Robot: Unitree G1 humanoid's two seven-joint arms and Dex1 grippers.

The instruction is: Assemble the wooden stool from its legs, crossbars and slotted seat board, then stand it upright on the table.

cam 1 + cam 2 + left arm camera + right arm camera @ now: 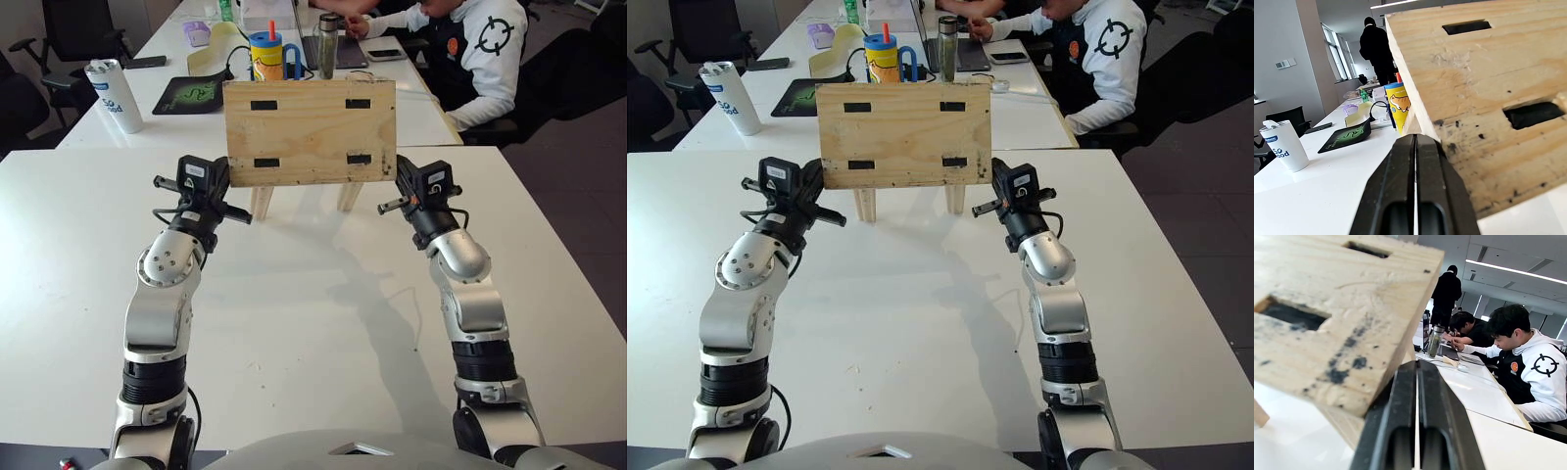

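The wooden stool's slotted seat board (310,132) stands tilted with its face toward me, showing several dark slots. Two wooden legs (262,202) (350,197) stick out under its lower edge down to the white table (294,323). My left gripper (225,184) is at the board's lower left corner, and its shut fingers (1415,147) lie against the board's side edge. My right gripper (396,182) is at the lower right corner, its fingers (1417,377) shut and touching that edge. The crossbars are hidden behind the board.
On the table behind stand a white cup (115,95), a yellow cup (266,56), a dark bottle (327,44) and a black mat (192,94). A person sits at the back right (480,59).
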